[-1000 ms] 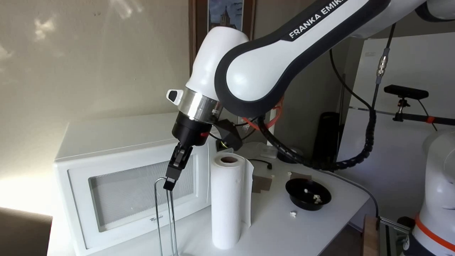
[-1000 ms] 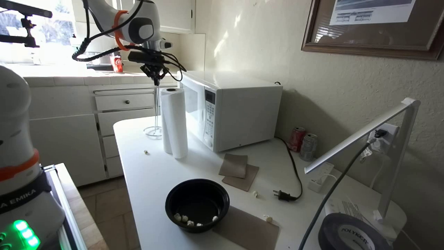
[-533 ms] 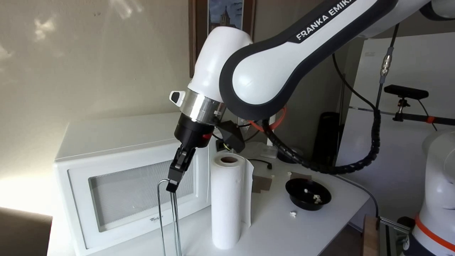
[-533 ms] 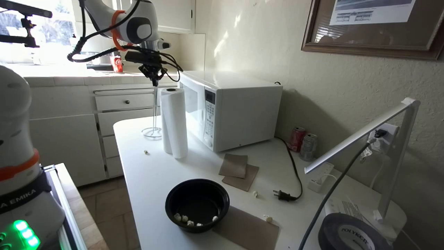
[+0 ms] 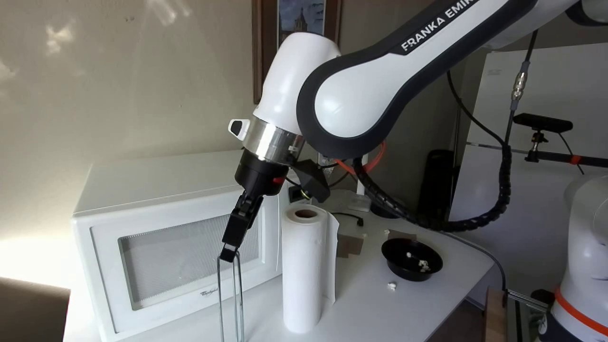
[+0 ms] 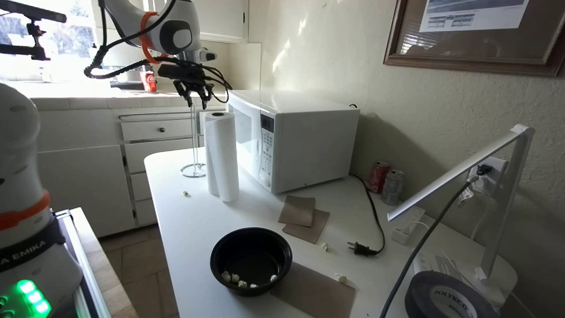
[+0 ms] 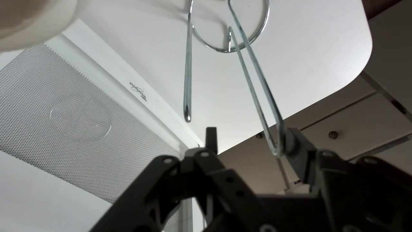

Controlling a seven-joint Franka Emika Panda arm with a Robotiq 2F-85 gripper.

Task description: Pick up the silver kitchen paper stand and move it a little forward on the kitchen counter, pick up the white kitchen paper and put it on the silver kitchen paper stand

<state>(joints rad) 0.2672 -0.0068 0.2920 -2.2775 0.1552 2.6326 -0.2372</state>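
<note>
Wrist view: the Robotiq gripper (image 7: 251, 135) has its two fingers spread well apart, and the top of the silver wire kitchen paper stand (image 7: 188, 77) reaches up toward the gap between them. The bend of a narrow wire loop lies at the inner side of the finger on the picture's right; whether metal and finger touch or only overlap there, I cannot tell. Another wire of the stand shows its rounded tip near the opposite fingertip, with a gap between. In both exterior views the gripper points down at the very top of the stand. In an exterior view the stand's round base rests flat on the white kitchen counter (image 6: 194, 238). The white kitchen paper (image 5: 302, 278), an upright roll with a loose sheet at its side, stands on the counter near the stand, in front of the white Whirlpool microwave (image 5: 173, 256). Farther along the counter sits a black bowl (image 6: 254, 240) with popcorn (image 6: 235, 278) in it.
</note>
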